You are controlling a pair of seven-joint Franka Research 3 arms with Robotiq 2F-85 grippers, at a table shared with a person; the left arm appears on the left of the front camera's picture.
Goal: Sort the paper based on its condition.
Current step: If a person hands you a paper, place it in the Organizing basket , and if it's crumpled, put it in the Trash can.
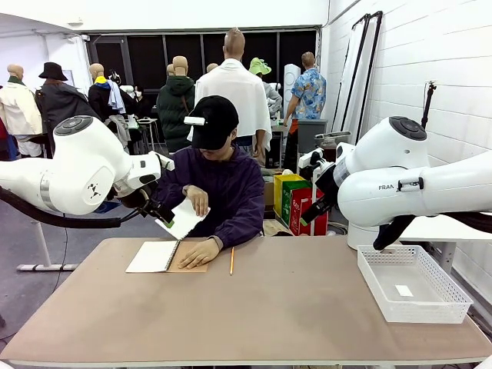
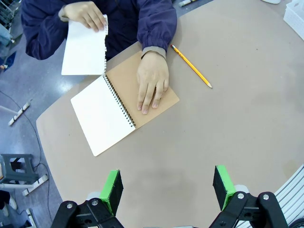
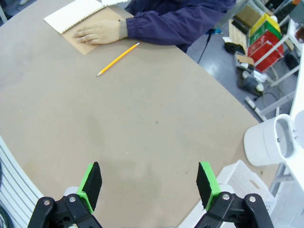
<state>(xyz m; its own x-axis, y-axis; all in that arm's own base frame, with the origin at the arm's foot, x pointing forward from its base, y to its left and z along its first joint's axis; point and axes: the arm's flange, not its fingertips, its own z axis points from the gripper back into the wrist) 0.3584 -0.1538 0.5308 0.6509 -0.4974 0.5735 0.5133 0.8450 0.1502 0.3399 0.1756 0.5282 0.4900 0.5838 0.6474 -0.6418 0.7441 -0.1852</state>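
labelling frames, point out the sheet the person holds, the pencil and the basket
sheet [image 2: 84,50], left wrist view, middle of the page
pencil [image 2: 191,66], left wrist view, middle of the shaft
basket [image 1: 427,314], front view, near wall

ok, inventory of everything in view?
loose thin paper sheet: one, white, held up above the table's far edge by the person
spiral-bound notebook with brown cardboard cover: one, white page and brown cover, lying open on the far left of the table
yellow wooden pencil: one, yellow, lying on the table just right of the notebook
white mesh plastic basket: one, white, near right of the table
small flat piece: one, white, on the basket floor
tan flat table: one, tan, under everything
person's hands: two; one holds the sheet, the other presses on the notebook cover
left pincer: one, black with green pads, open above the table
right pincer: one, black with green pads, open above the table
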